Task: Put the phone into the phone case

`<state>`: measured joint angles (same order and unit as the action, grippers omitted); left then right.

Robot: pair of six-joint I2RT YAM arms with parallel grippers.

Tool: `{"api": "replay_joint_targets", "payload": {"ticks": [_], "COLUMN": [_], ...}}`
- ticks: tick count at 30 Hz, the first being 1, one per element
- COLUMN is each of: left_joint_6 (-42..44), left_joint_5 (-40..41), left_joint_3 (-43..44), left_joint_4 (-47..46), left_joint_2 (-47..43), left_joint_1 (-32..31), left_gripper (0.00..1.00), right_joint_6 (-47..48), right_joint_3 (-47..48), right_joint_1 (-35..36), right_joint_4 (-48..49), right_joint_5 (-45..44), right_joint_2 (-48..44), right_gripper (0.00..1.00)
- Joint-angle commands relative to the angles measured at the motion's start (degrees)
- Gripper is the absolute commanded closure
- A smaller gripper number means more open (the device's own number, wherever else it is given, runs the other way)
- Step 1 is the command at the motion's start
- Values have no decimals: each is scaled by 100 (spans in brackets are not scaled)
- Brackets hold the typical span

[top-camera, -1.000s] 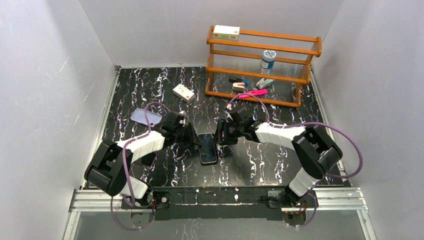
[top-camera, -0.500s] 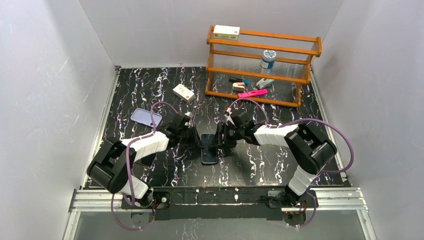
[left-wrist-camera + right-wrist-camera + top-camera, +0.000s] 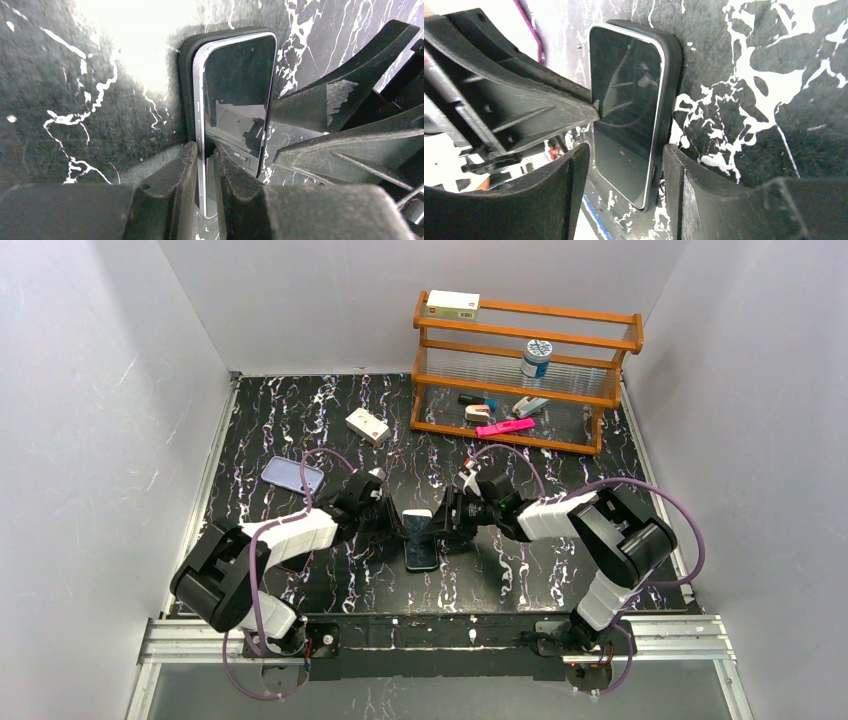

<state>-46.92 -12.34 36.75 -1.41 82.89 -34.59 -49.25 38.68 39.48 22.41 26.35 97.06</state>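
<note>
— Which step is this?

— Fitting the phone into the black case it lies on, I'd judge. It sits mid-worktop, between the two arms. The left jaws are closed on its pale long edge, one finger on either side of the rim, and that edge looks raised off the case.

— And the right jaws?

— Spread wide, straddling case and phone together. One finger touches the case's side; whether they truly clamp it I cannot tell.

— Where's the phone case?

— Right under and around the phone, between the two grippers. The phone is already partly in it.

— So next?

— Probably press the phone down into the case where it lies. An edge pinch on glossy glass could slip, so a slow push seems wise.

— The surroundings?

— A black worktop veined with white, with pale walls on three sides. A wooden rack stands at 1 o'clock and a small box at 11.
</note>
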Motion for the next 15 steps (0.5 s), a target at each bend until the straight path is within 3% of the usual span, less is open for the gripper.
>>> {"api": "replay_joint_targets", "payload": {"ticks": [1, 9, 15], "left_joint_6": [-222, -297, -415], "left_joint_5": [-212, -322, -396], "left_joint_3": [-225, -280, -472], "left_joint_4": [108, 106, 76], "left_joint_2": [-273, -362, -435], "left_joint_1": [-177, -180, -180], "left_gripper": [83, 78, 81], "right_joint_6": [-689, -1190, -1439], "right_joint_3": [-391, -534, -622], "right_joint_1": [-60, -60, -65], "right_joint_4": [1696, 2386, 2661], "right_joint_5": [629, 940, 964], "right_joint_2": [-206, -70, -71], "right_gripper": [37, 34, 34]}}
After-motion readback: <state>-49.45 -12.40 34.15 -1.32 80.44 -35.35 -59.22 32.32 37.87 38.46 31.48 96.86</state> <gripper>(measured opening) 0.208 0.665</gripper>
